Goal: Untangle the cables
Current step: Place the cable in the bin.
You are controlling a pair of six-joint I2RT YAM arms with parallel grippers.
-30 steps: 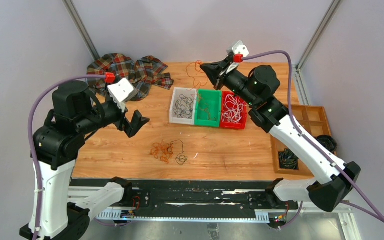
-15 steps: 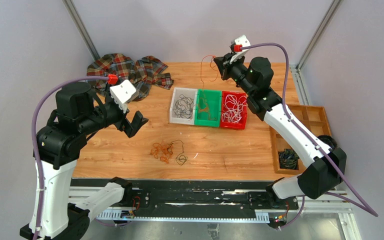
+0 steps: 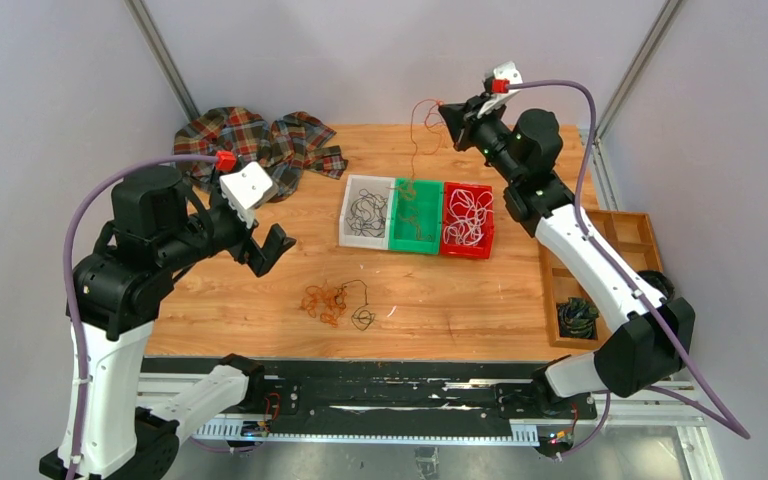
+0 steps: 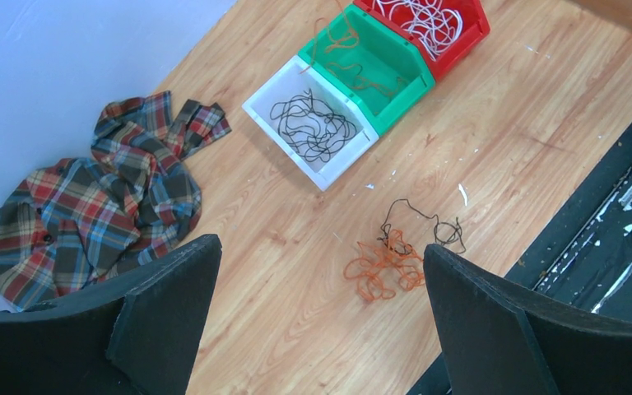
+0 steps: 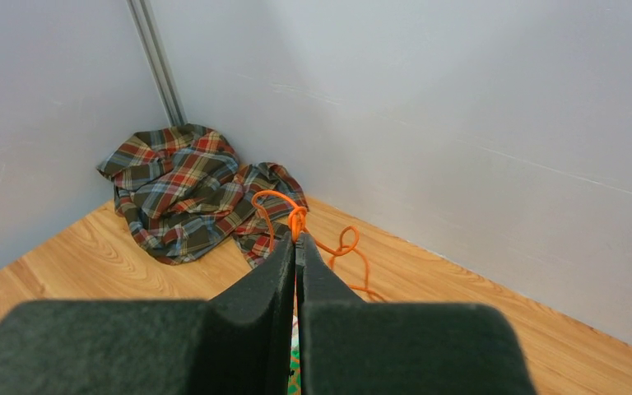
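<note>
My right gripper (image 3: 444, 107) is raised high above the back of the table and shut on a thin orange cable (image 3: 416, 135), which hangs down into the green bin (image 3: 401, 238). In the right wrist view the orange cable (image 5: 339, 244) loops out past the shut fingertips (image 5: 295, 239). A small tangle of orange cable (image 3: 322, 301) and black cable (image 3: 363, 317) lies on the table's near middle; it also shows in the left wrist view (image 4: 383, 265). My left gripper (image 3: 266, 243) is open and empty, held above the table left of the tangle.
A white bin (image 3: 348, 232) holds black cables and a red bin (image 3: 470, 251) holds white cables. A plaid shirt (image 3: 255, 145) lies at the back left. A wooden tray (image 3: 639, 238) with dark coils stands at the right edge.
My right gripper has come down a little and moved right and back with the orange cable, which hangs down to the green bin. The left arm has hardly moved.
</note>
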